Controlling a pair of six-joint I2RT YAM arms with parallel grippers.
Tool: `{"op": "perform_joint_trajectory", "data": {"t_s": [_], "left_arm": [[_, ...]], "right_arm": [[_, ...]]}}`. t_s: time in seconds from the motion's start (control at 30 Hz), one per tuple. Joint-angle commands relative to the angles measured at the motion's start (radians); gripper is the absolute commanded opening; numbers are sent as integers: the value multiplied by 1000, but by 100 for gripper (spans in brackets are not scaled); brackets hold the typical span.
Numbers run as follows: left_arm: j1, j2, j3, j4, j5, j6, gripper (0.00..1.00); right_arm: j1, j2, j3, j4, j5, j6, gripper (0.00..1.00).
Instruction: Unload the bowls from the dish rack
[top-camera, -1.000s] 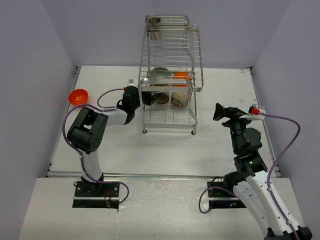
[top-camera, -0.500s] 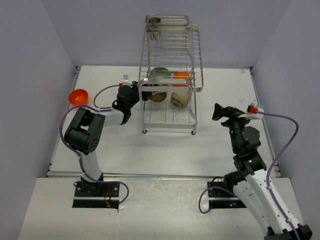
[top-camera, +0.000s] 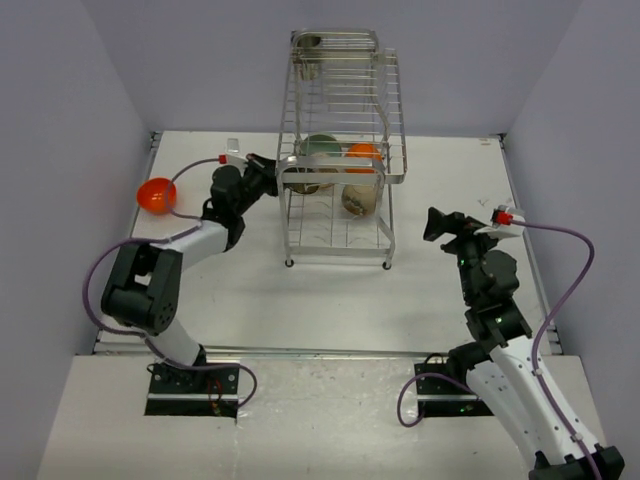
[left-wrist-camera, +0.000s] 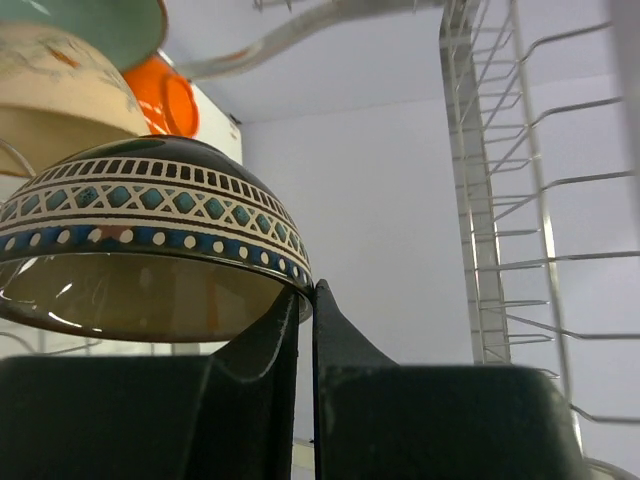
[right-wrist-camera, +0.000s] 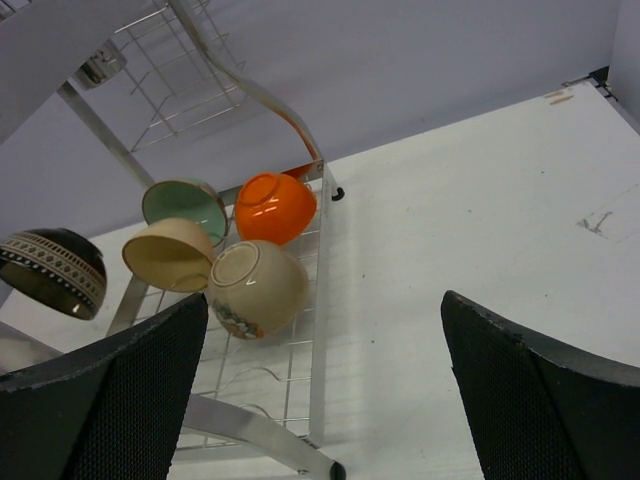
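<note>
There it goes: the left arm has swung its elbow out wide, and the left claw (left-wrist-camera: 308, 292) has drawn back toward the left side of the tall silver wire dish rack (left-wrist-camera: 465, 150), bringing the dark brown-olive bowl (left-wrist-camera: 150, 215) away from its neighbours. The claw is clamped tight on that bowl's rim, one finger inside, one outside. Whether the bowl is fully clear of the wires, I can't tell. It looks glazed and hard, with a blue-and-white patterned band. I'd call it stiff, slick and light but breakable, and that thin rim pinch could let it swing, so carry it gently.

Beyond the claw, in the rack, sit a pale mint green bowl (right-wrist-camera: 183, 205), a glossy bright orange bowl (right-wrist-camera: 275, 205), a cream-beige bowl (right-wrist-camera: 170, 255) and a cream bowl, both with a flower print (right-wrist-camera: 258, 288). All are tipped on their sides, so the rims look the best place to take hold there too. Another orange bowl (top-camera: 157, 194) rests on the white bench (top-camera: 330, 300), off to the claw's left. The right claw (right-wrist-camera: 320, 375) waits spread wide, empty.
</note>
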Motion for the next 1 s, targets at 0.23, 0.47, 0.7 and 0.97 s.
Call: {"op": "perform_joint_trajectory", "data": {"t_s": [0.23, 0.47, 0.7, 0.97], "left_arm": [[209, -349, -11, -507, -47, 391, 0], [295, -275, 395, -1175, -381, 758, 0], [301, -47, 740, -1560, -731, 943, 0], [304, -119, 550, -1489, -732, 990, 0]], "right_arm": [[0, -5, 20, 12, 3, 6, 99], [2, -23, 18, 2, -37, 21, 99], [3, -7, 30, -5, -63, 37, 99], [3, 7, 30, 7, -104, 54, 99]]}}
